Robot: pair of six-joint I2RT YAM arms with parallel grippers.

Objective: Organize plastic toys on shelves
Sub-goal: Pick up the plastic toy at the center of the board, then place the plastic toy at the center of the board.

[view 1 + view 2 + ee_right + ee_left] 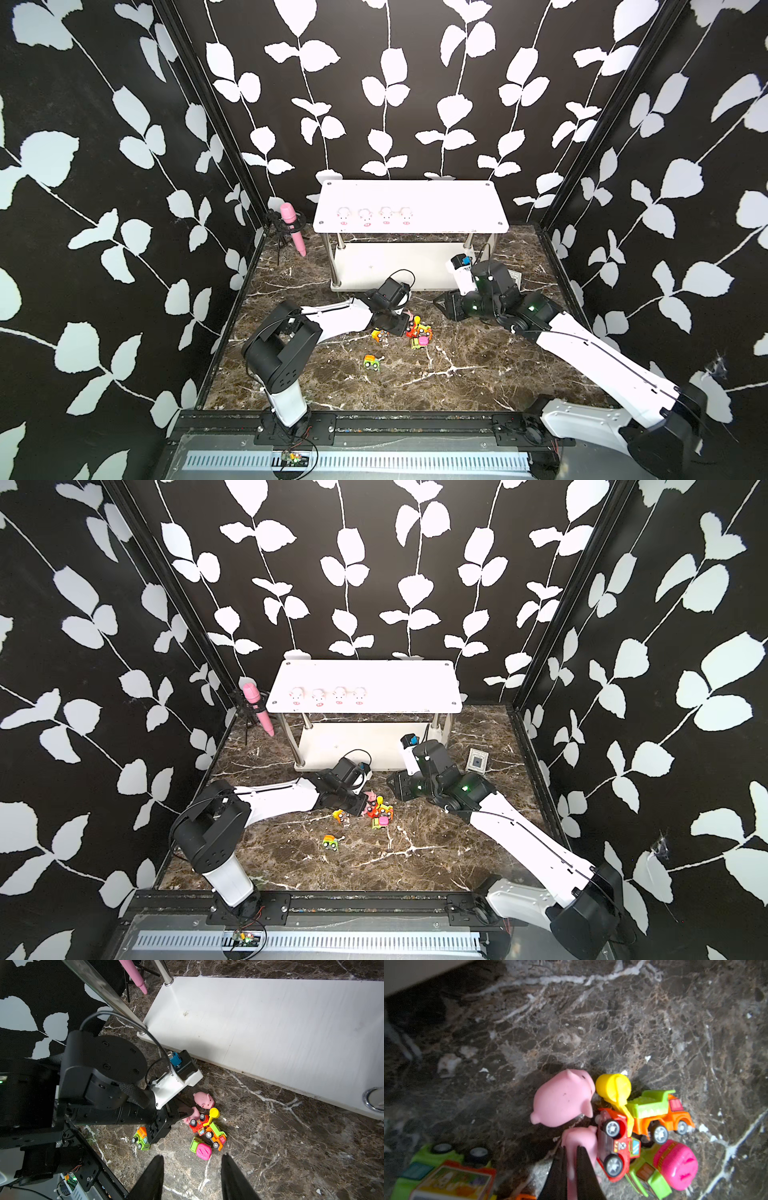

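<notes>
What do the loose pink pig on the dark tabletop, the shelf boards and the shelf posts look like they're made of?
Loose pink pig: probably soft rubber or vinyl, matte, smoothly rounded. Shelf boards: white laminate or painted board, satin, faint streaks. Shelf posts: polished metal, mirror-like reflections.

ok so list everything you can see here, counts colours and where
shelves: one, white with metal posts, back of table
shelf pigs: four, pale pink, row on top board
loose pig: one, pink, on table by vehicles
other pig: one, pink, under left gripper's fingers
toy vehicles: five countable, green, orange, red, yellow, pink, on table
microphone: one, pink, left of shelves
card box: one, white and blue, table right of shelves
left gripper: one, black, nearly shut over other pig
right gripper: one, black, open over table
</notes>
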